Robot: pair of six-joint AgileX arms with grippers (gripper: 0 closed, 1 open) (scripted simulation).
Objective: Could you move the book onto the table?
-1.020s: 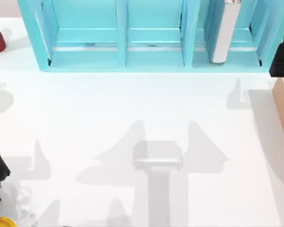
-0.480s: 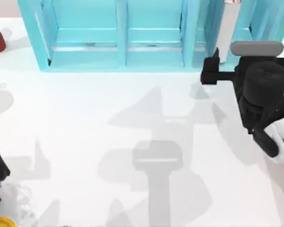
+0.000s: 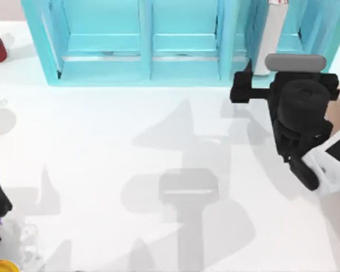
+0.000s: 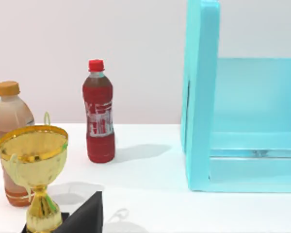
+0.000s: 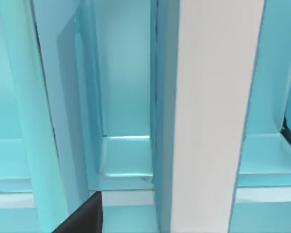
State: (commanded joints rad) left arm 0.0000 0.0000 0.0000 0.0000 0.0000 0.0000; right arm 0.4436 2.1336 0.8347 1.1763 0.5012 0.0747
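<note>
Book upright in shelf, page edge outward

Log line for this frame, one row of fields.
phase: approach | right gripper: at shelf unit front, near book | book: upright in right compartment | left gripper: parked, table left edge

Bright, even light; soft grey arm shadows cross the table.

1. The book, standing at one o'clock in the top view, is cut off by the upper edge, and its lower end is in view by the right gripper.
2. The right pincer shows one dark fingertip; its opening cannot be told.
3. The shelf unit runs past the upper edge.
</note>
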